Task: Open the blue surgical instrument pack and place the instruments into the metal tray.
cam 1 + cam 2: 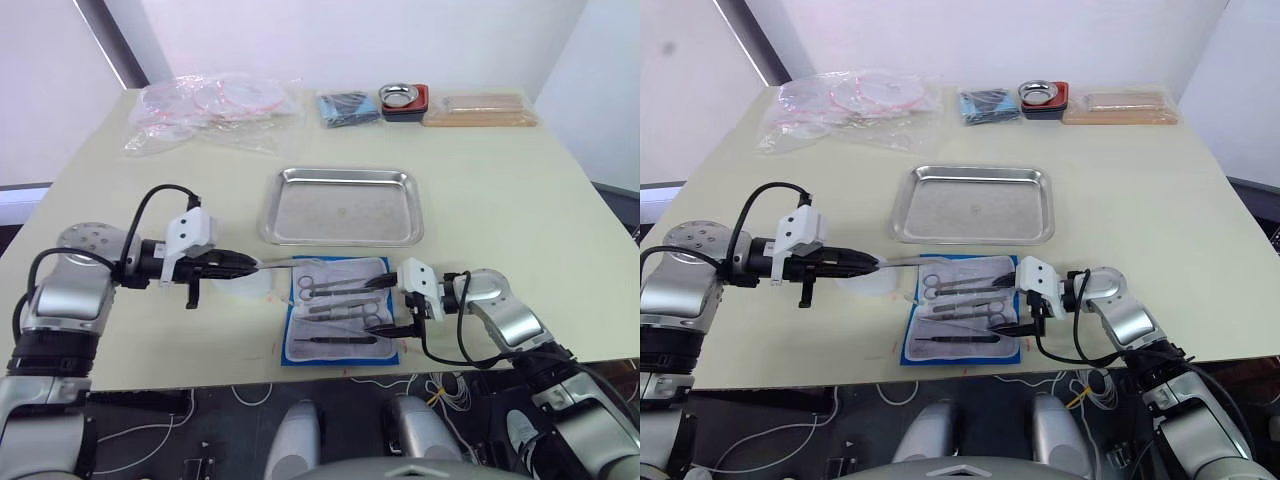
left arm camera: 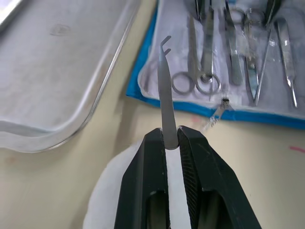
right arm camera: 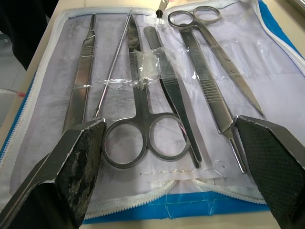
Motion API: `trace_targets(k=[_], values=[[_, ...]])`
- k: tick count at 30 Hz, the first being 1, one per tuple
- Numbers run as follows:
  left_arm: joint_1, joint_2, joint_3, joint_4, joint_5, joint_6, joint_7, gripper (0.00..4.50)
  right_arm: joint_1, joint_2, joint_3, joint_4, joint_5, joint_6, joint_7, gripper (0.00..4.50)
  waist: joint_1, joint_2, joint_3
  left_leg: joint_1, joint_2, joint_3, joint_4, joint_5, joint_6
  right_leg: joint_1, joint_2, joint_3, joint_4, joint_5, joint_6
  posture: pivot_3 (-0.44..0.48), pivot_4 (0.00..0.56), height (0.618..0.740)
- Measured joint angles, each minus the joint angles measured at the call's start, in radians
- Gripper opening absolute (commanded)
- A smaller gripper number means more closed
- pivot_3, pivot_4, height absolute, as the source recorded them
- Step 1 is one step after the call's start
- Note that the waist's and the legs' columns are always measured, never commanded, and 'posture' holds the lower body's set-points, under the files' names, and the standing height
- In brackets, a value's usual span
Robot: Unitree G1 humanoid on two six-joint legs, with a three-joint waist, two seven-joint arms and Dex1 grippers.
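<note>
The blue surgical instrument pack lies open near the table's front edge, its pale lining up. Several instruments rest in it: scissors, forceps and slim probes. My left gripper is shut on a thin silver instrument with a hooked tip, held level just left of the pack's far corner, tip pointing over the pack. My right gripper is open at the pack's right edge, its fingers spread either side of the handles. The metal tray sits just beyond the pack with nothing in it.
A white round pad lies under my left gripper. Along the far edge are clear bags of tubing, a dark blue bundle, a small steel bowl on a red-black base and a tan package.
</note>
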Motion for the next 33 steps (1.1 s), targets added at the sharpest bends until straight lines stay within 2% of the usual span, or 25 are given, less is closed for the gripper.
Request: trace_targets(k=[5, 10, 14, 21, 29, 33], values=[[0.019, -0.021, 0.043, -0.066, -0.036, 0.052, 0.082, 0.10, 0.000, 0.000, 0.000, 0.000, 0.000, 0.000, 0.000, 4.50, 0.000, 0.000, 0.000, -0.001, 0.000, -0.002, -0.001, 0.000, 0.000, 0.001, 0.000, -0.002, -0.002, 0.000, 0.000, 0.000, 0.150, 0.740], [0.066, -0.114, 0.091, -0.202, -0.090, 0.176, 0.264, 0.10, 0.000, -0.001, 0.000, 0.000, 0.000, -0.004, 0.003, 4.50, 0.000, -0.001, -0.001, -0.001, -0.002, -0.006, -0.003, 0.000, 0.000, 0.004, -0.001, -0.006, -0.006, 0.000, 0.000, 0.000, 0.150, 0.740], [0.079, -0.132, 0.115, -0.266, -0.113, 0.242, 0.353, 0.10, 0.005, -0.005, -0.002, 0.000, 0.000, -0.018, 0.010, 4.50, -0.001, -0.001, -0.001, -0.001, -0.005, -0.008, -0.006, 0.000, 0.000, 0.004, -0.003, -0.007, -0.007, 0.000, 0.000, 0.000, 0.150, 0.740], [0.085, -0.188, 0.116, -0.310, -0.110, 0.304, 0.499, 0.10, 0.014, -0.013, -0.007, 0.000, 0.001, -0.036, 0.019, 4.50, -0.001, -0.002, -0.002, -0.001, -0.013, -0.014, -0.008, 0.000, 0.000, 0.007, -0.010, -0.014, -0.007, -0.001, 0.000, 0.000, 0.150, 0.740], [0.071, -0.317, 0.082, -0.362, -0.088, 0.396, 0.707, 0.10, 0.031, -0.033, -0.017, 0.000, 0.010, -0.057, 0.028, 4.50, 0.003, -0.003, -0.002, 0.001, -0.019, -0.028, -0.008, 0.000, 0.000, 0.019, -0.018, -0.027, -0.013, -0.004, 0.004, 0.000, 0.150, 0.740], [0.053, -0.360, 0.044, -0.378, -0.061, 0.438, 0.787, 0.10, 0.035, -0.036, -0.022, 0.000, 0.014, -0.066, 0.037, 4.50, 0.003, -0.004, -0.003, 0.000, -0.025, -0.032, -0.009, 0.000, 0.000, 0.020, -0.020, -0.030, -0.013, -0.004, 0.004, 0.000, 0.150, 0.740]])
